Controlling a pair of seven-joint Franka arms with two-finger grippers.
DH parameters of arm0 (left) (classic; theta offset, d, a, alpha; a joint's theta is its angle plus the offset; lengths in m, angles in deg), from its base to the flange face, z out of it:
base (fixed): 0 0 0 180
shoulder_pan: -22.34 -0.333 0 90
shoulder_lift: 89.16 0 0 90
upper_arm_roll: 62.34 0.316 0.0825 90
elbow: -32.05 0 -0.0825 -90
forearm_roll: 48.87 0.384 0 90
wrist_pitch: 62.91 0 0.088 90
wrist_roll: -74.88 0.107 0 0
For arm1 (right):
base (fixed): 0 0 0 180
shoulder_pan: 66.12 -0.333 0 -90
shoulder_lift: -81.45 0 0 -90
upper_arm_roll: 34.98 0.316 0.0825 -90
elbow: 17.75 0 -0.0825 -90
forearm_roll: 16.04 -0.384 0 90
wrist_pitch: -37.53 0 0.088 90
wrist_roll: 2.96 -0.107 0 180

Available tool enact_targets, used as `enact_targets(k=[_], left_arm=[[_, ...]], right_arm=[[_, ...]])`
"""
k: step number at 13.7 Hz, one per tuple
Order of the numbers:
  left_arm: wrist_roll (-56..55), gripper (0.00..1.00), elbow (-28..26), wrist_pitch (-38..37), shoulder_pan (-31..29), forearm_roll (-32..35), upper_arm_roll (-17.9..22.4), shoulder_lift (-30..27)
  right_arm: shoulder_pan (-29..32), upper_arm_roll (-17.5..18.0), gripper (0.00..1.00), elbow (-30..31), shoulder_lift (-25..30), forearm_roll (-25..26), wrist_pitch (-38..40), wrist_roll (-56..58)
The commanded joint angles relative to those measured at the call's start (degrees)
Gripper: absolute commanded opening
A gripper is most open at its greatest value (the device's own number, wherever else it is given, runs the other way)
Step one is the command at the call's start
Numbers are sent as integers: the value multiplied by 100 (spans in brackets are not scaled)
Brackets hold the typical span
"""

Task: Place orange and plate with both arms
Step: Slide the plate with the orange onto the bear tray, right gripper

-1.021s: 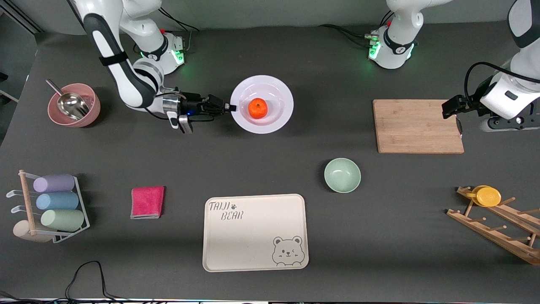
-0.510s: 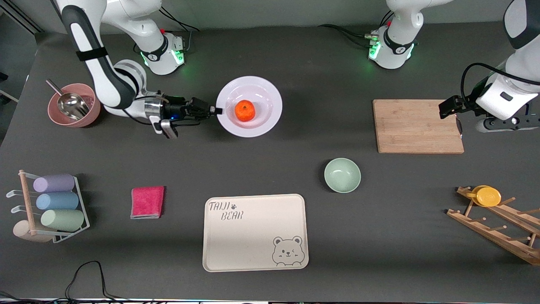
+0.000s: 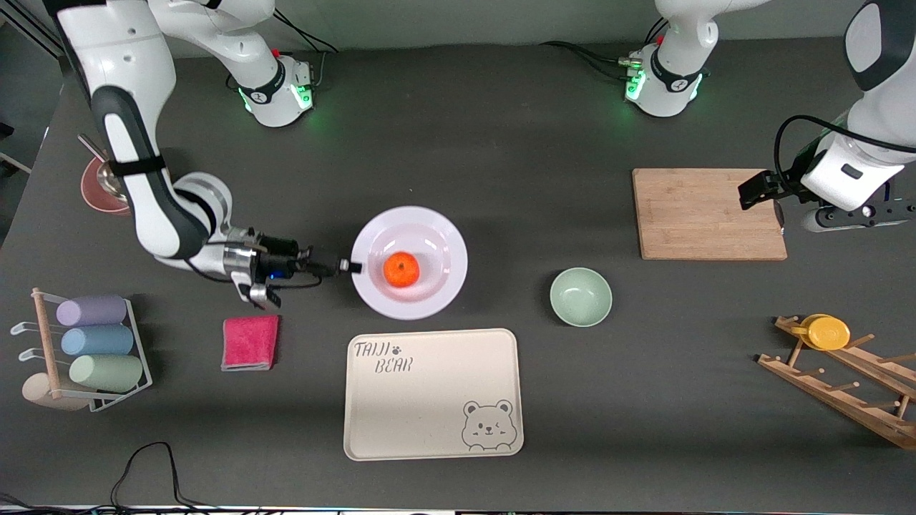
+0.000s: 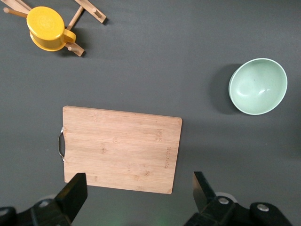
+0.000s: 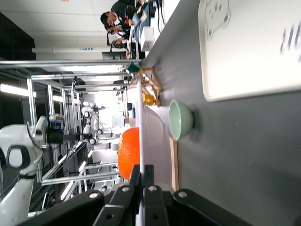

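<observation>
Right hand (image 3: 348,267) clamped on rim of plate (image 3: 429,286), forearm low and level above table (image 3: 501,129). Orange (image 3: 401,270) sits in plate centre; plate over table just beside cream tray (image 3: 432,393), farther from camera. Orange placing done; plate likely yet to be set down. Left hand (image 4: 138,195) fingers spread, empty, waiting over cutting board (image 3: 708,213).

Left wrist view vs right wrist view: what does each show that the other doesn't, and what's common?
Only the left wrist view: the whole cutting board top-down, and the left gripper, open over its edge. Only the right wrist view: the right gripper shut on the plate rim, the orange on the plate, and the cream tray. Both: the green bowl, the yellow cup on the wooden rack, and the dark table.
</observation>
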Motion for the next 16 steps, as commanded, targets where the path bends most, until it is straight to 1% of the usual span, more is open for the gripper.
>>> enact_targets(k=[1, 3, 5, 8, 14, 16], left_arm=[[-154, 100, -34, 64, 86, 103, 32, -16], [-171, 100, -43, 55, 112, 94, 32, -8], [-172, 100, -43, 63, 138, 95, 32, 1], [-154, 100, -43, 64, 130, 103, 32, 19], [-136, 100, -43, 20, 130, 68, 32, 1], [-136, 100, -43, 46, 112, 68, 41, 10]], right_arm=[[159, 7, 0, -1463, -912, 175, 205, -770], [212, -2, 0, -2333, -1448, 175, 205, -1123], [221, -2, 0, -3107, -1862, 166, 196, -1335], [212, -2, 0, -4084, -2565, 122, 179, -1301], [195, -2, 0, -4745, -3445, 8, 91, -800], [195, 7, 0, -4816, -3656, -36, 38, -564]])
